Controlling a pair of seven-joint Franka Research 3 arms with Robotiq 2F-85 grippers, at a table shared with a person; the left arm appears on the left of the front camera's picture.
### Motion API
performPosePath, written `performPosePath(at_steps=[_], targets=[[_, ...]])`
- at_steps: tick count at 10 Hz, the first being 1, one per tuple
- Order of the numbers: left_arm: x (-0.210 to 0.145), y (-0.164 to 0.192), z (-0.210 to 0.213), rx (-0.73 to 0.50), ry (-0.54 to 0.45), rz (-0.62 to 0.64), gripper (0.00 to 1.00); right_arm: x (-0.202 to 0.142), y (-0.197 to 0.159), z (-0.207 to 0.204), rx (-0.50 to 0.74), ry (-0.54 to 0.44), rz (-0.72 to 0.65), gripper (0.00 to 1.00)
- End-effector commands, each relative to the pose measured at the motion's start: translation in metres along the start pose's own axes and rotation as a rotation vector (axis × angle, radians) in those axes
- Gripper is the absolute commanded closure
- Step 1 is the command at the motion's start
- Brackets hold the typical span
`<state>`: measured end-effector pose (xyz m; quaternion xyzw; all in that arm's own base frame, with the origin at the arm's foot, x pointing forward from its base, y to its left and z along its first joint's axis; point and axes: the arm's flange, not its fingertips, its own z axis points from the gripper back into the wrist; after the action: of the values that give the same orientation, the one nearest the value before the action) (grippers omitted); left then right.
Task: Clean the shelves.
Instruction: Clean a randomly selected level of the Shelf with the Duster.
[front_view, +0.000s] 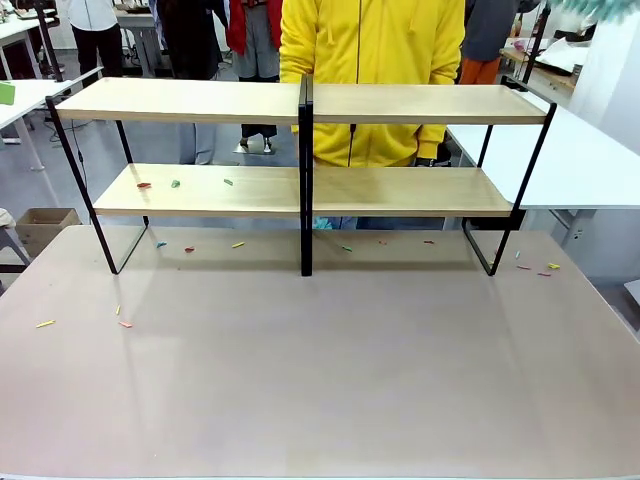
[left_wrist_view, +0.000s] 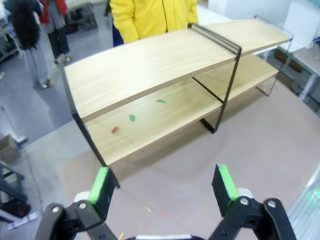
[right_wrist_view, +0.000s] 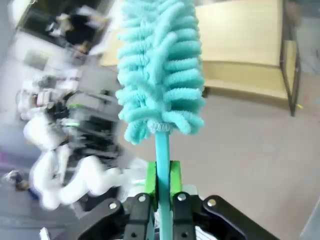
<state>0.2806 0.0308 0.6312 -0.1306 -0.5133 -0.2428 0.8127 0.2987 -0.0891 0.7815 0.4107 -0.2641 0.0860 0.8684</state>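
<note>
Duster (right_wrist_view: 160, 75) handle is mostly buried in my right claw (right_wrist_view: 162, 177), which is clenched on it. Its fluffy teal head is sharp and covers part of the shelves (front_view: 200, 100); the room beside them is smeared and unreadable. My left claw (left_wrist_view: 162, 182) hangs released, pads wide, before the shelves' left end. A person in a yellow jacket (front_view: 370, 60) stands right behind the shelves, cut off at the top. Coloured scraps (front_view: 175, 184) lie on the lower board's left half, with more in front on the table (front_view: 320, 380). White tables (front_view: 580, 160) stand behind.

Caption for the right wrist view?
Right gripper clamps a teal duster by its handle, shelves beyond.
</note>
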Motion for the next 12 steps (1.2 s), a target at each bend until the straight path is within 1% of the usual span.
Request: performPosePath(at_steps=[1,2,3,4,5,6,7,12], targets=[[0.000,-0.001,-0.001,0.009,0.002,0.009,0.00,-0.032,-0.008,0.052,0.392,0.103,0.051,0.88],[0.000,-0.001,-0.001,0.009,0.002,0.009,0.00,-0.057,-0.013,0.082,0.463,0.104,0.083,0.88],[0.000,-0.001,-0.001,0.009,0.002,0.009,0.00,-0.085,-0.019,0.107,0.525,0.064,0.118,0.88],[0.000,-0.001,-0.001,0.009,0.002,0.009,0.00,-0.115,-0.028,0.126,0.553,0.023,0.145,0.88],[0.000,-0.001,-0.001,0.009,0.002,0.009,0.00,-0.134,-0.036,0.132,0.578,-0.023,0.164,0.88],[0.000,-0.001,-0.001,0.009,0.002,0.009,0.00,-0.141,-0.044,0.125,0.528,-0.045,0.125,0.88],[0.000,-0.001,-0.001,0.009,0.002,0.009,0.00,-0.130,-0.024,0.140,0.547,0.025,0.162,0.88],[0.000,-0.001,-0.001,0.009,0.002,0.009,0.00,-0.130,-0.024,0.140,0.547,0.025,0.162,0.88]])
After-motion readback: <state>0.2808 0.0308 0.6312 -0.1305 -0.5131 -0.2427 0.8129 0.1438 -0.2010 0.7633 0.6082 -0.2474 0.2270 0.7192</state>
